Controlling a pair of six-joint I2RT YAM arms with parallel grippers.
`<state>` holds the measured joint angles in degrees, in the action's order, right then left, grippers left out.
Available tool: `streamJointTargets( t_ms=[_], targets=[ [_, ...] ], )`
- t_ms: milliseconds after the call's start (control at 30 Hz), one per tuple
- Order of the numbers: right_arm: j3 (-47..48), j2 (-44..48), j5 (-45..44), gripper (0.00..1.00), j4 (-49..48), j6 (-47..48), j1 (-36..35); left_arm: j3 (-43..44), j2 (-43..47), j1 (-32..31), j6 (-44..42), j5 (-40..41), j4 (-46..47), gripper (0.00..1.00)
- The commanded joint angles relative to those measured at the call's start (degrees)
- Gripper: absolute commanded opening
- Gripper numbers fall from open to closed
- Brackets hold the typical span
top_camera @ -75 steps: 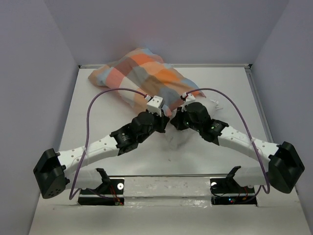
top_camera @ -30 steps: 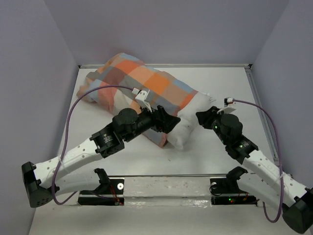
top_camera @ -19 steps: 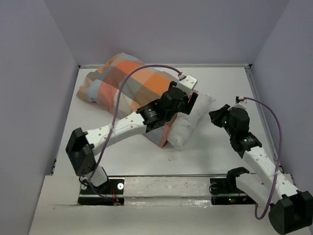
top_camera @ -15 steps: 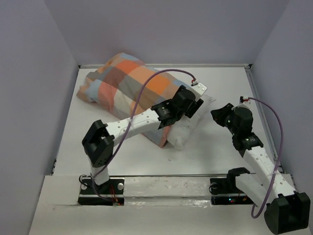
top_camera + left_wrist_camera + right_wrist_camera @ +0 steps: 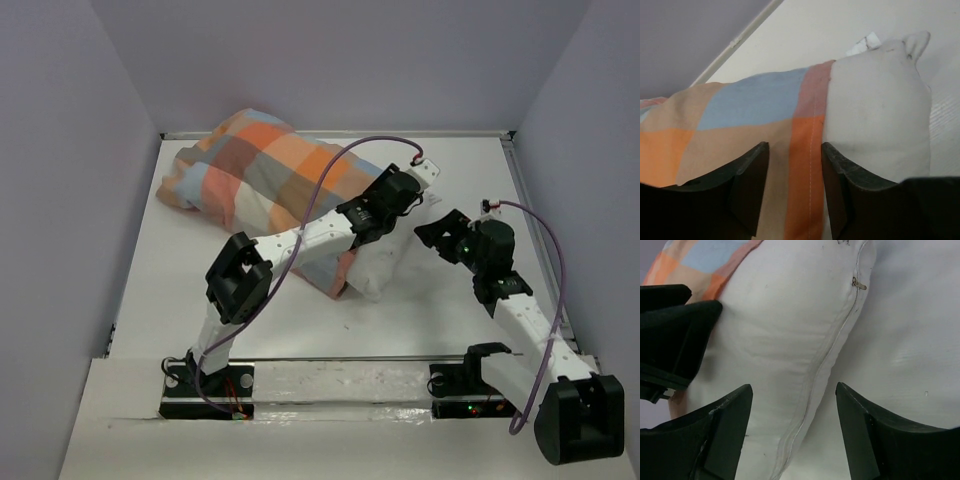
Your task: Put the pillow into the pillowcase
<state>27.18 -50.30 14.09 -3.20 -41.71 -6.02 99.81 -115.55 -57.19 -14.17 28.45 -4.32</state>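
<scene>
The checked pillowcase (image 5: 265, 175) lies at the back left with the white pillow (image 5: 385, 255) sticking out of its right end. My left gripper (image 5: 398, 195) hangs over the case's mouth. In the left wrist view it (image 5: 795, 152) is open, its jaws straddling the orange hem (image 5: 807, 170), with the pillow (image 5: 880, 105) bare to the right. My right gripper (image 5: 424, 232) is just right of the pillow's end. It (image 5: 794, 390) is open, with the pillow's seam (image 5: 822, 367) between its fingers and nothing held.
A raised rail (image 5: 340, 133) borders the white table at the back, and grey walls close in on both sides. The left arm (image 5: 300, 240) stretches diagonally across the pillow. A zip pull (image 5: 858, 285) shows on the pillow's seam.
The left arm has swung right from the pillow's near side to over the case's mouth, its jaws narrowing. The right gripper has opened, moving to the right.
</scene>
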Motion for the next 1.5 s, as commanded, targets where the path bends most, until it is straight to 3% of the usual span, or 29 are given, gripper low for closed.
streamJointTargets(
  t_ms=[0, 200, 300, 333, 500, 567, 600, 700, 733, 800, 933, 1100, 1267, 1467],
  targets=[
    [-0.2, -3.5, 3.0, 0.75, -6.6, -1.2, 0.2, 3.6, -1.0, 1.0, -2.4, 4.7, 5.5, 0.54],
    [0.2, -8.9, 4.5, 0.76, -11.9, -1.9, 0.2, 4.8, -2.0, 1.9, -2.1, 3.7, 7.3, 0.37],
    [0.9, -12.4, 5.2, 0.77, -14.1, -1.8, 0.2, 5.5, -2.4, 2.5, -1.2, 3.3, 7.5, 0.13],
    [1.1, -14.8, 6.6, 0.77, -15.8, -1.7, 0.2, 5.3, -2.0, 2.4, -0.6, 2.8, 8.0, 0.00],
    [3.9, -24.1, 14.0, 0.79, -24.7, -3.3, 0.2, 4.7, 2.9, 2.1, 7.0, -10.3, 8.9, 0.00],
    [4.6, -29.6, 19.0, 0.75, -32.5, -5.0, -1.4, 4.7, 5.1, 1.6, 12.0, -14.9, 9.0, 0.00],
    [4.7, -31.1, 20.9, 0.67, -39.3, -7.4, -3.5, 4.8, 6.4, 1.3, 13.5, -19.4, 9.1, 0.00],
    [5.5, -33.5, 21.1, 0.48, -45.3, -8.6, -7.4, 5.4, 7.7, 0.6, 20.1, -28.0, 8.8, 0.00],
    [6.9, -33.5, 20.2, 0.33, -46.6, -8.5, -9.6, 5.1, 8.8, 0.5, 23.7, -32.8, 8.9, 0.00],
    [8.3, -33.4, 18.6, 0.15, -49.7, -8.8, -11.0, 4.5, 11.1, 0.5, 27.5, -36.0, 9.8, 0.00],
    [10.2, -37.5, 16.7, 0.00, -57.2, -13.1, -11.7, 0.7, 16.0, -1.3, 34.9, -38.2, 11.9, 0.00],
    [16.1, -45.8, 11.6, 0.00, -62.8, -15.6, -16.3, -0.8, 20.3, -5.7, 41.4, -35.0, 12.1, 0.00],
    [19.3, -49.4, 7.0, 0.00, -59.8, -15.0, -17.0, -1.5, 22.7, -9.9, 45.2, -30.7, 10.4, 0.00],
    [19.4, -51.4, 3.4, 0.00, -53.4, -11.7, -17.0, -4.3, 23.4, -10.0, 49.9, -33.9, 14.7, 0.00]
  ],
)
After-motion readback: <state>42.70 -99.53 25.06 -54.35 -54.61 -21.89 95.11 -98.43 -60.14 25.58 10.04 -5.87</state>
